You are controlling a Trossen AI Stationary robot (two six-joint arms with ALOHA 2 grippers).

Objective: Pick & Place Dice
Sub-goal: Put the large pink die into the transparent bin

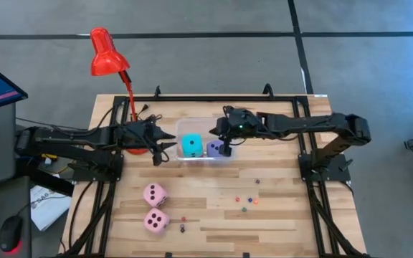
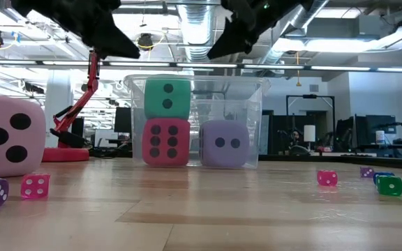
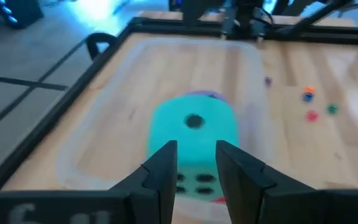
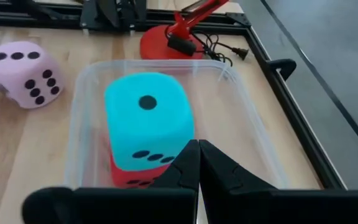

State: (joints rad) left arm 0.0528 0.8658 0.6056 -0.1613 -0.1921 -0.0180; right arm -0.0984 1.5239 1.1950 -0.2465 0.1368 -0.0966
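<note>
In the clear bin [image 1: 201, 130] at twelve o'clock on the surface [image 1: 278, 215], the cyan die [image 1: 190, 145] sits stacked on the red die [image 2: 165, 141] beside the lavender die [image 2: 223, 143] — two pink dice [image 1: 155, 208] wait at seven o'clock — while the left tool [image 1: 165, 145], slightly apart and empty, and the right tool [image 1: 226, 150], together, hover at the bin.

One die stacked on another in the bin [image 1: 192, 126], third die [image 1: 214, 148] beside them, two dice [image 1: 155, 206] outside.
</note>
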